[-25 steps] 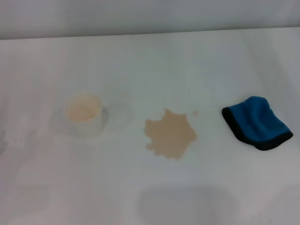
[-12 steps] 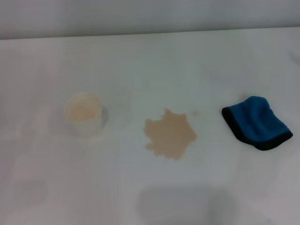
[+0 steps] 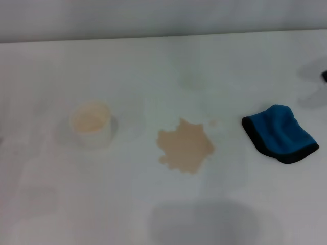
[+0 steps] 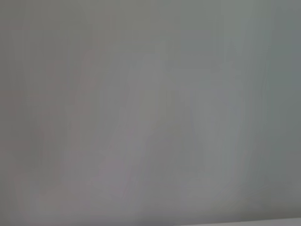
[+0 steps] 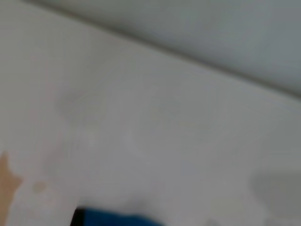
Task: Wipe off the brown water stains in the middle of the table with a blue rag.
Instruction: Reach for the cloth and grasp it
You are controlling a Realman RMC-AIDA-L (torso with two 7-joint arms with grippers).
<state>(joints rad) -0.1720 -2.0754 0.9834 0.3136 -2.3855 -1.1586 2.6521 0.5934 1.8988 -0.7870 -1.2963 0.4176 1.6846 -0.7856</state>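
- The brown water stains (image 3: pixel 185 149) are lying around the middle of the white bench (image 3: pixel 168 66), with a tiny spot just beside the main blotch on the side toward the far edge and the rag.
- The blue rag (image 3: pixel 279 133) is sitting crumpled near the bench's right edge, apart from the stains and untouched.
- A white paper cup (image 3: pixel 92 124) is standing upright on the stains' other side, toward the left edge.
- A dark sliver of the right end effector (image 3: pixel 324 76) is showing at the right edge, beyond the rag toward the far edge, apart from it; whether it is released or clenched I cannot tell.
- The right wrist view is catching the rag's edge (image 5: pixel 113 217) and part of the stains (image 5: pixel 7 181).
- The left end effector is showing nowhere.
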